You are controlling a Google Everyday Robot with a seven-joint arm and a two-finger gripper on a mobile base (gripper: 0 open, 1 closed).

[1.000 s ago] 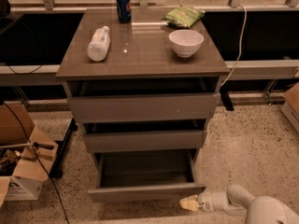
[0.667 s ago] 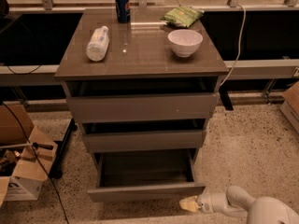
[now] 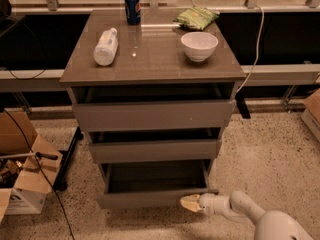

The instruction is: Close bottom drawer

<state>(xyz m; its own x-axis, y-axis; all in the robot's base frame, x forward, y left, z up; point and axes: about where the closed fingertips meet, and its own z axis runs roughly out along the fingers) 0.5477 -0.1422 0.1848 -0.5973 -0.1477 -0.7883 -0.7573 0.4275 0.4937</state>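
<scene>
Three grey drawers fill the cabinet (image 3: 150, 78) that takes up the middle of the view, and all three stand pulled out by different amounts. The top drawer (image 3: 152, 115) has the tallest front and is out only a little, with a dark gap above it. The middle drawer (image 3: 154, 150) below it sits out slightly too. The bottom drawer (image 3: 145, 199), at about 6 o'clock from the cabinet's centre, is pulled out the farthest, so its shallow grey box lies open to view behind a plain flat front.

The speckled floor (image 3: 270, 154) spreads out to 3 o'clock and 4 o'clock. An open cardboard box (image 3: 25, 184) sits at 8 o'clock, well apart from the cabinet. The robot's white arm (image 3: 245, 214) comes in from 5 o'clock, low over the floor.

On the surface (image 3: 150, 59), a white bowl (image 3: 199, 45) stands upright at 3 o'clock from its centre. A clear bottle (image 3: 105, 47) lies on its side at 9 o'clock. A green bag (image 3: 196, 17) rests at 1 o'clock, just behind the bowl, and a blue can (image 3: 132, 7) stands upright at 11 o'clock near the far edge.

The pincer (image 3: 191, 202) is at the right end of the bottom drawer's front, right up against its lower edge. It is together, but I cannot tell whether it touches the front.
</scene>
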